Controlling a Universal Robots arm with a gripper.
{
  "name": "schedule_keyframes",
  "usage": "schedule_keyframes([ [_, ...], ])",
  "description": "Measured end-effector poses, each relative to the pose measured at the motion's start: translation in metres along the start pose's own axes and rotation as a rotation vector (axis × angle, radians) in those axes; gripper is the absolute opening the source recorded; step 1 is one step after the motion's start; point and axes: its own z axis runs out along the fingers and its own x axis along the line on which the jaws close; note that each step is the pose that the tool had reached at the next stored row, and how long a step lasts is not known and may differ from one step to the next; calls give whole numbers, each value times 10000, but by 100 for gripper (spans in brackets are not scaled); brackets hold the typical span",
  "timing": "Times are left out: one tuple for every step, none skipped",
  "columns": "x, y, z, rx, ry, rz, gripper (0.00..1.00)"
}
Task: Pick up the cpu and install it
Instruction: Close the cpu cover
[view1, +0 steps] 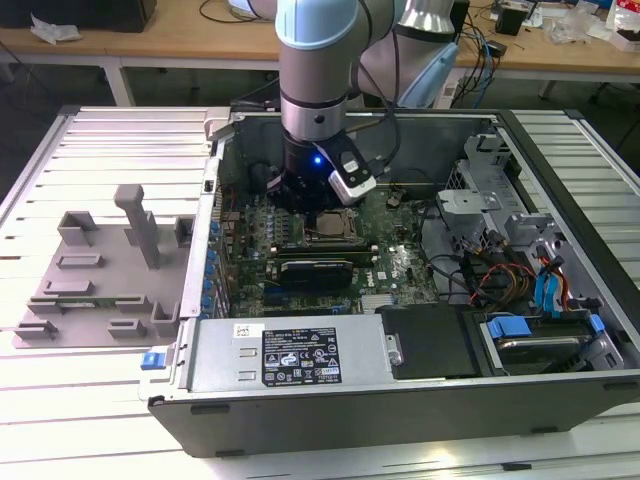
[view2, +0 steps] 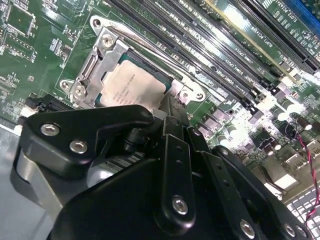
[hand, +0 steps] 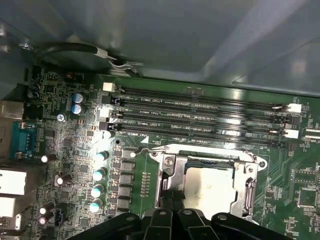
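Observation:
The cpu (view2: 131, 86) is a flat square chip with a silvery top. It lies inside the metal-framed socket (view2: 102, 47) on the green motherboard (hand: 145, 182). My gripper (view2: 167, 107) hovers just above the chip's near edge, and its black linkage covers part of the chip in both wrist views. In the first wrist view the cpu (hand: 209, 182) sits within the socket frame (hand: 167, 172), with the gripper (hand: 172, 200) close over one side of it. The exterior view has the gripper (view1: 312, 197) low inside the open computer case, right over the cpu (view1: 331, 228).
Long memory slots (hand: 200, 117) run beside the socket. A row of capacitors (hand: 98, 175) stands on its other side. The case's walls (view1: 560, 200) enclose the board; cables and drive bays (view1: 520, 280) crowd the exterior view's right. A grey plastic fixture (view1: 110, 265) rests outside on the exterior view's left.

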Motion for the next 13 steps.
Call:
schedule_keyframes([
  [1, -1, -21, 5, 4, 1, 11],
  [-1, -1, -61, 4, 2, 1, 11],
  [-1, -1, -84, 4, 3, 1, 11],
  [-2, -1, -108, 4, 3, 1, 11],
  [-3, -1, -152, 4, 2, 1, 11],
  [-19, -2, -156, 15, 4, 2, 11],
  [-111, -12, -154, 18, 10, 1, 11],
  [-195, -20, -152, 17, 17, 0, 11],
  [-252, -26, -151, 17, 23, 2, 11],
  [-284, -29, -150, 16, 26, -1, 11],
  [-304, -31, -150, 16, 28, -1, 11],
  [-307, -32, -150, 16, 28, -1, 11],
  [-307, -31, -155, 17, 28, 1, 11],
])
